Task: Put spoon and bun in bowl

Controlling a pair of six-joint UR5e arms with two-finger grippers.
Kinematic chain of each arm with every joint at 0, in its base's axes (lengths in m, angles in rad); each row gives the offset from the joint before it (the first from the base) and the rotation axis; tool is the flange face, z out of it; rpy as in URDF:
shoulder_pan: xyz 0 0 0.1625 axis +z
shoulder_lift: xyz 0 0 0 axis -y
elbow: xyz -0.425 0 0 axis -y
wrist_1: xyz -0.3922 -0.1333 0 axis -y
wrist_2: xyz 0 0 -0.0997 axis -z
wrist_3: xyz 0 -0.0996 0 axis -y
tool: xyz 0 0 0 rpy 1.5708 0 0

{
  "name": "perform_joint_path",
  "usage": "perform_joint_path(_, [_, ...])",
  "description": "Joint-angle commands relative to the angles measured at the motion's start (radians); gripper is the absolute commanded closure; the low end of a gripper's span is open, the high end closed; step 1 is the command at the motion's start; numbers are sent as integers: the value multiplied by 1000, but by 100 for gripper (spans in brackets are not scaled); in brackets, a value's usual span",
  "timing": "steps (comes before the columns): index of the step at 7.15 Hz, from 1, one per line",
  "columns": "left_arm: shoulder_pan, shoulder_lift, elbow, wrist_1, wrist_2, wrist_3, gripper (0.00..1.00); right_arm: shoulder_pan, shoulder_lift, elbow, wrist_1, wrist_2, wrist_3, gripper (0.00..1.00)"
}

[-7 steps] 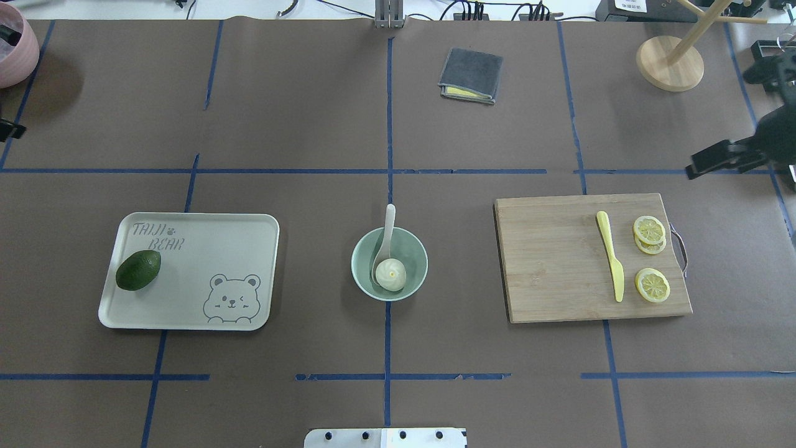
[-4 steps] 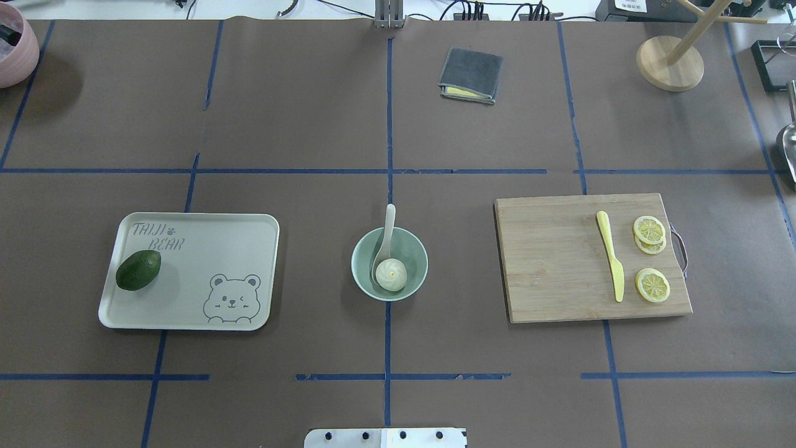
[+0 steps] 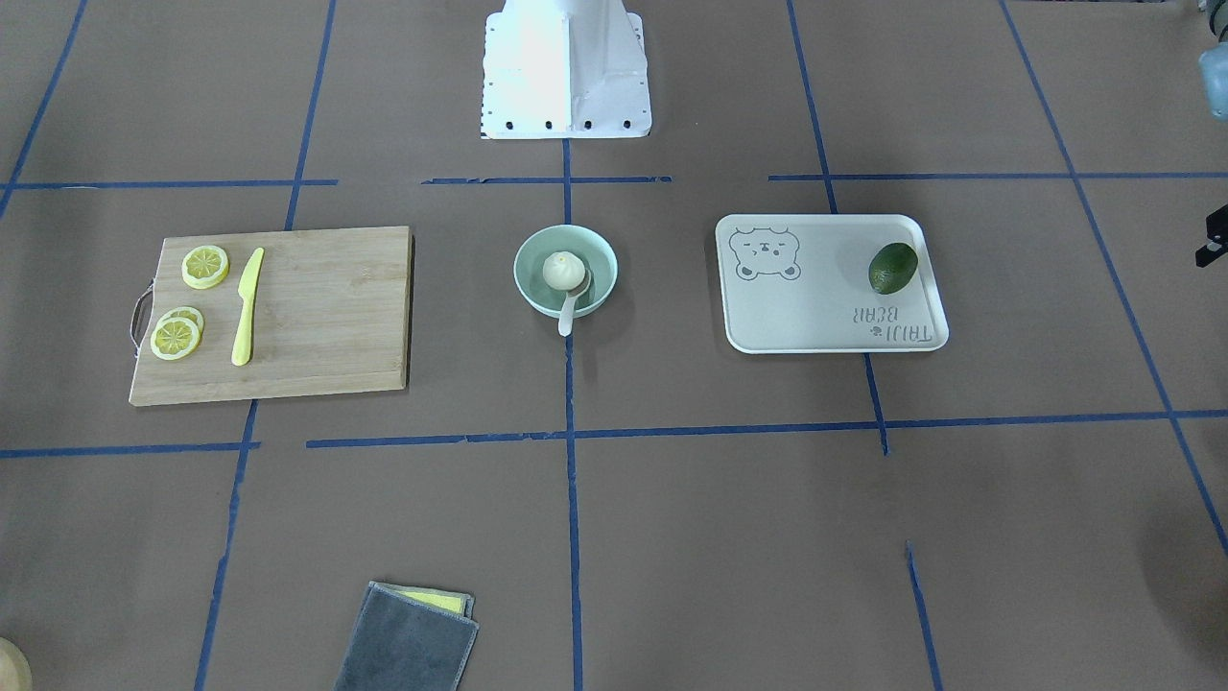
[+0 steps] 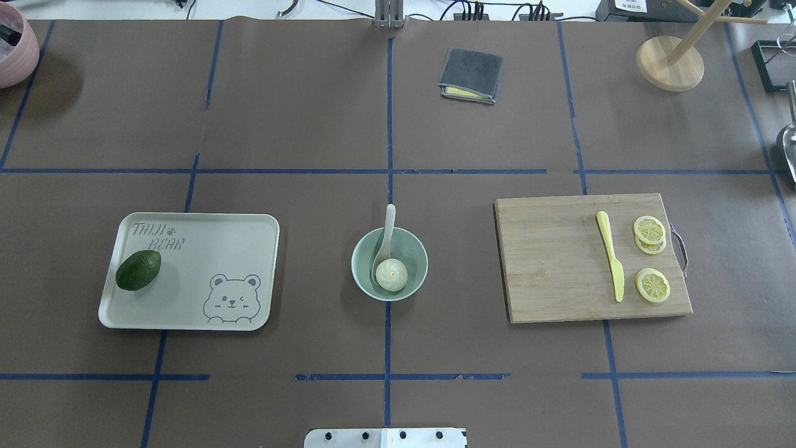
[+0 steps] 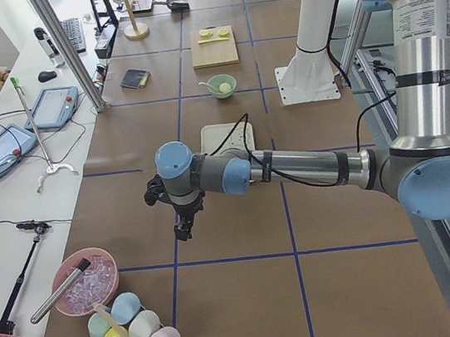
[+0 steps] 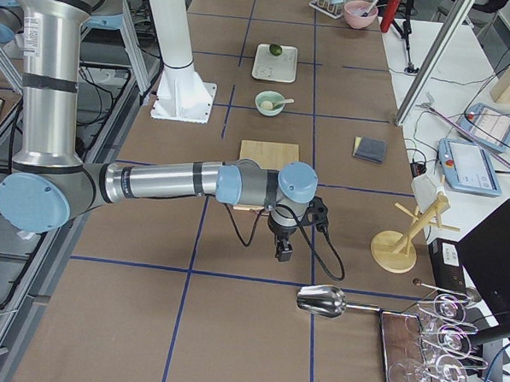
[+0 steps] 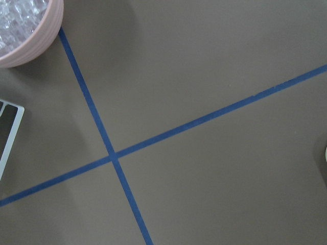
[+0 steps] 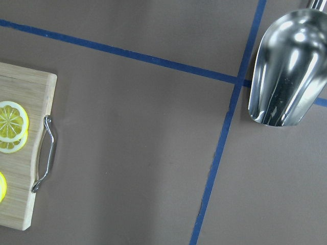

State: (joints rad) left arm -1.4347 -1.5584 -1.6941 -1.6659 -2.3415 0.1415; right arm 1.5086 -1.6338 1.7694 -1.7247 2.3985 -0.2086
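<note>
The pale mint-green bowl [image 4: 415, 252] stands at the table's middle. The white pleated bun [image 4: 391, 274] lies inside it. The off-white spoon [image 4: 387, 233] rests with its scoop in the bowl beside the bun and its handle over the far rim. The front-facing view shows the same bowl [image 3: 595, 259], bun [image 3: 563, 270] and spoon [image 3: 568, 312]. My left gripper [image 5: 180, 232] hangs over bare table far to the left. My right gripper [image 6: 282, 252] hangs far to the right, past the board. I cannot tell whether either is open or shut.
A white bear-print tray [image 4: 205, 255] holds an avocado [image 4: 138, 270] on the left. A wooden cutting board [image 4: 547, 261] on the right carries a yellow knife [image 4: 610, 255] and lemon slices [image 4: 650, 233]. A grey cloth [image 4: 471, 75], pink bowl [image 4: 15, 46], wooden stand [image 4: 670, 62] and metal scoop [image 8: 288, 71] sit around the edges.
Both arms have drawn outward and left the overhead view's side edges. The bowl, bun and spoon have not moved.
</note>
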Motion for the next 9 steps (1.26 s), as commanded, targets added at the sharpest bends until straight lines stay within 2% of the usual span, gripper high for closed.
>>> perform_joint_path(1, [-9,-12,16,3,-6,-8,0,-1,-1,-16,1,5,6,0])
perform_joint_path(2, [-18,-11,17,8,-6,-6,0,-1,-1,-18,1,5,11,0])
perform_joint_path(4, [-131,3,13,55,-4,0,0,-1,3,-18,1,5,11,0])
perform_joint_path(9, [-125,-6,20,72,-4,-8,0,-1,5,-16,1,4,12,0])
